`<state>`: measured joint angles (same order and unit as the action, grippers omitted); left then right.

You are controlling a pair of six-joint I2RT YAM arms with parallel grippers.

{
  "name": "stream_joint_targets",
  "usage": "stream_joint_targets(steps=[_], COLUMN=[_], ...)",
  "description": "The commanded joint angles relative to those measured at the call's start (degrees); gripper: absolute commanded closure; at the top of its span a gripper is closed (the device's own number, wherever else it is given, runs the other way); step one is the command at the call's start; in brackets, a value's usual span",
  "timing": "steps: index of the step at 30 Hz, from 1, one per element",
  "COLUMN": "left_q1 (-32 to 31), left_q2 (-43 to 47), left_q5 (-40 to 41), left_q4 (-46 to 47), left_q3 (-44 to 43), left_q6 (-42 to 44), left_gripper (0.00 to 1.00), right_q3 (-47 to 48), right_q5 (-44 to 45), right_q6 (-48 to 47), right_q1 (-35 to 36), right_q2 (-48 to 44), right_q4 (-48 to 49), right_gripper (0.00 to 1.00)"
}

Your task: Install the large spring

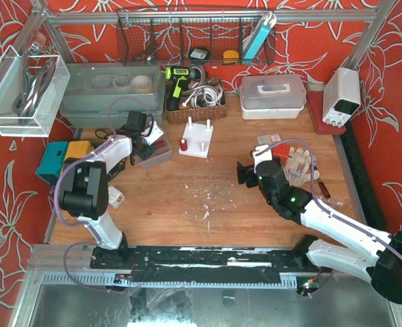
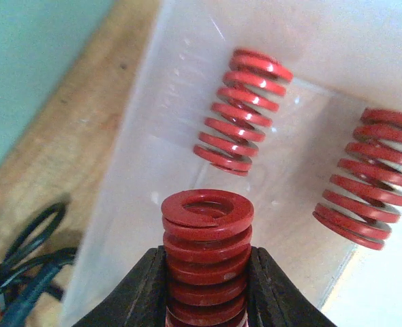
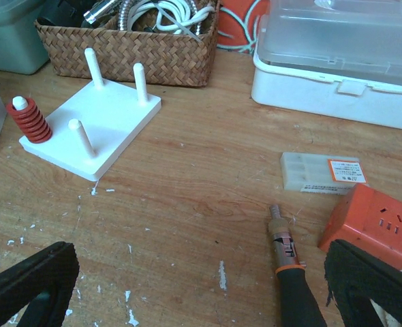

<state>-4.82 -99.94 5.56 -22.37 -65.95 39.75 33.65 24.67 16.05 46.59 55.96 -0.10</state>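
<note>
L claw (image 2: 208, 260) grips spring (image 2: 208, 211); wood tbl (image 1: 187, 228), red floral walls (image 1: 310, 42).

Left wrist view: the lower coils of the red spring (image 2: 208, 252) are hidden between the black fingers (image 2: 145, 294) and run off the bottom edge, a second spring (image 2: 368, 177) is cut by the right edge, and the cables (image 2: 24, 272) at lower left are blurred. Right wrist view: the screwdriver (image 3: 289, 272) handle leaves the bottom edge, and the orange socket block (image 3: 371, 221) is clipped at right. Overhead, the left gripper (image 1: 148, 148) tips are too small to make out.
</note>
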Motion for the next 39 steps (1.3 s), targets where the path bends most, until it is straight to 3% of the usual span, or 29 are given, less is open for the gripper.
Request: stream_joint_targets(steps=[1,15,19,25,29,33,39], left_q1=[-0.09,-5.26,-12.32,-23.9,-29.47,-32.45,-34.18], left_q2=[7.3,30.64,34.93,40.64,41.49,41.93,41.37], left_q5=[-1.47,-19.57,-22.04,-17.85,-16.14,-14.3,-12.9], left_q4=[4.8,27.08,33.07,48.3,54.78,59.25,61.54], left_q3=[2.13,17.35,21.02,31.28,36.25,40.28,41.9], left_q6=[-2.5,-14.43,-20.05,-25.57,-25.01,-23.41,-23.7], left_gripper=[0.94,0.96,0.96,0.97,0.97,0.98,0.98], right_q3=[-0.91,2.6,8.33,15.75,21.93,25.28,27.25], right_q5=[1.8,2.16,-7.15,-16.74,-25.01,-36.18,-45.03], right_q6=[0.29,3.85,3.23,6.05,6.67,9.1,13.61], right_q1=[0.51,0.05,-0.64,-0.88,-1.02,-0.89,0.1], right_q2=[-1.11,-1.13,-2.07,-5.45,-4.1,0.81,8.7], right_q4=[-0.42,-4.24,-11.45,-19.7,-23.54,-22.87,-17.26], right_gripper=[0.01,0.01,0.01,0.15,0.3,0.38,0.38])
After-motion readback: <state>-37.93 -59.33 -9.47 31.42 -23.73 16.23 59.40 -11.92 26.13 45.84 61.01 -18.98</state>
